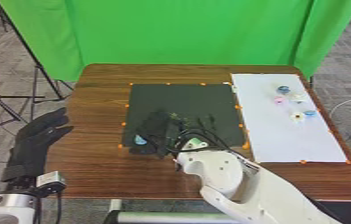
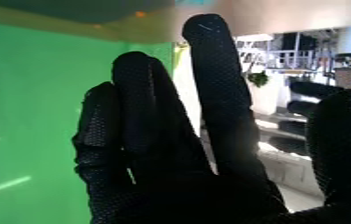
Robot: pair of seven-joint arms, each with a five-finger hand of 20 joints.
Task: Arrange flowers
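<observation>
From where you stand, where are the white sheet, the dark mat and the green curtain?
White sheet (image 1: 291,140): head view, bare near part.
Dark mat (image 1: 180,96): head view, bare far part.
Green curtain (image 1: 189,31): head view, middle.

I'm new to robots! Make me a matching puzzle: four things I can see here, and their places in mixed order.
1. small colourful pieces
2. dark mat
3. green curtain
4. left hand

A. behind the table
B. at the table's left edge
C. on the white sheet
D. around the middle of the table

Pairs: 1-C, 2-D, 3-A, 4-B
</observation>
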